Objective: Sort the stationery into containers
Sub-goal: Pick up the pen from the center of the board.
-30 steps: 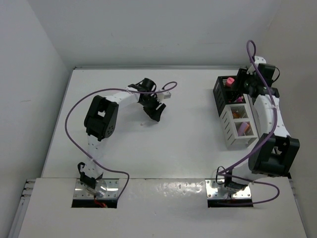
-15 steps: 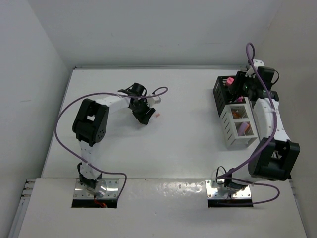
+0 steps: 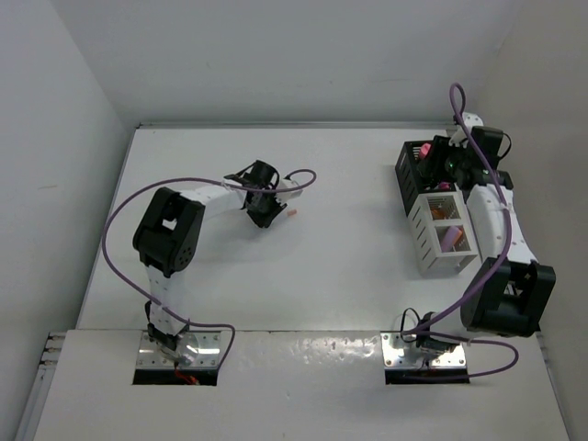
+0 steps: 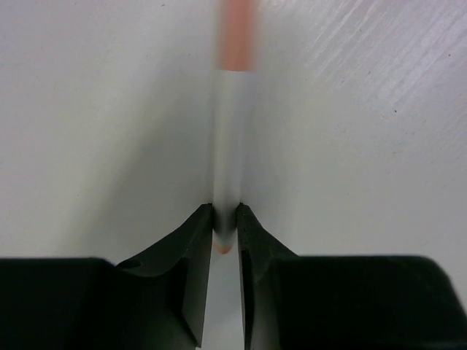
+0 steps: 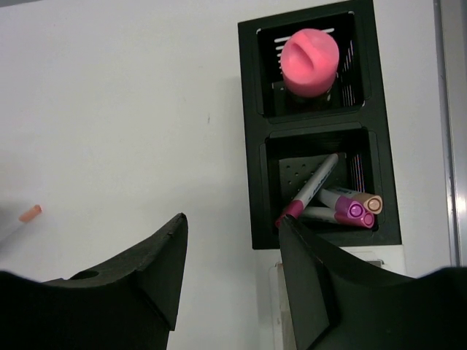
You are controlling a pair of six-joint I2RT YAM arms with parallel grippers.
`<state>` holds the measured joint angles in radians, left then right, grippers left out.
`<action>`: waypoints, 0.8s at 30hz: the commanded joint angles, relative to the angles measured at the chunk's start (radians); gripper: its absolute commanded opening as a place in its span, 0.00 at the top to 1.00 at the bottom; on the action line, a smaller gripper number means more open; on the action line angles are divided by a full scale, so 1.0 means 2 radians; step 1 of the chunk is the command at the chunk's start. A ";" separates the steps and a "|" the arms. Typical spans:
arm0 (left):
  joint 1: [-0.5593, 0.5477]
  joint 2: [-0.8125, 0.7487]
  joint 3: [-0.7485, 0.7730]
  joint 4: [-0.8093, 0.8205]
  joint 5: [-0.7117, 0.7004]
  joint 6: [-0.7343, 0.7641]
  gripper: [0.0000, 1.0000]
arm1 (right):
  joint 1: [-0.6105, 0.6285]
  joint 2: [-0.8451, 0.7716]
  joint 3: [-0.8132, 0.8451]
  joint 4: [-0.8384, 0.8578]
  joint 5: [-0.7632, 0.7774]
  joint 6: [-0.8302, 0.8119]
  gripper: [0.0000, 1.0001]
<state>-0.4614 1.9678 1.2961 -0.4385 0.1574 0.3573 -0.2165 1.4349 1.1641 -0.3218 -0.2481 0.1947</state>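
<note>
Found left hand (image 4: 225, 219) at left-centre of the white surface (image 3: 349, 230), fingers pinched almost together on the tail end of a thin white pen (image 4: 232, 146). Noted plain white barrel and pale orange-pink tip, pointing away from the hand. Blurred in the left wrist view, but resting on the surface.

Recorded further right, near the far right corner, a black holder (image 5: 314, 124) with two square compartments. Seen in the far compartment: a round-topped pink piece (image 5: 310, 62). Seen in the near compartment: a leaning white marker (image 5: 314, 186) with magenta tip, beside a magenta-capped piece (image 5: 354, 213) and an orange-capped piece (image 5: 372, 203).

Observed white slatted rack (image 3: 424, 243) set against the holder's near side, with something orange-pink in one compartment.

Found right hand (image 5: 232, 222) above the holder area, fingers half open, gripping nothing.
</note>
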 commanded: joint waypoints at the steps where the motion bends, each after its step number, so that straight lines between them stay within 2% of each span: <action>1: -0.016 0.041 -0.038 -0.021 -0.026 -0.011 0.77 | 0.005 -0.019 -0.009 0.016 -0.014 0.003 0.48; 5: -0.020 0.027 -0.041 -0.016 -0.009 -0.013 0.92 | 0.011 -0.030 -0.021 0.015 -0.034 0.013 0.48; 7: -0.019 0.007 -0.024 -0.023 0.022 -0.014 1.00 | 0.014 -0.035 -0.031 0.015 -0.049 0.028 0.48; 12: -0.002 -0.063 0.008 -0.015 0.158 -0.058 1.00 | 0.025 -0.058 -0.069 0.048 -0.137 0.089 0.43; 15: 0.000 -0.103 0.032 -0.001 0.236 -0.086 1.00 | 0.044 -0.051 -0.094 0.121 -0.197 0.191 0.38; 18: -0.004 -0.120 0.039 0.028 0.299 -0.136 1.00 | 0.078 -0.032 -0.098 0.171 -0.233 0.245 0.33; 24: -0.006 -0.146 0.041 0.032 0.339 -0.136 1.00 | 0.131 0.007 -0.085 0.228 -0.283 0.314 0.22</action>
<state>-0.4717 1.7187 1.3617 -0.3946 0.7223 0.1120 0.0128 1.4254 0.9676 -0.0086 -0.7132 0.6907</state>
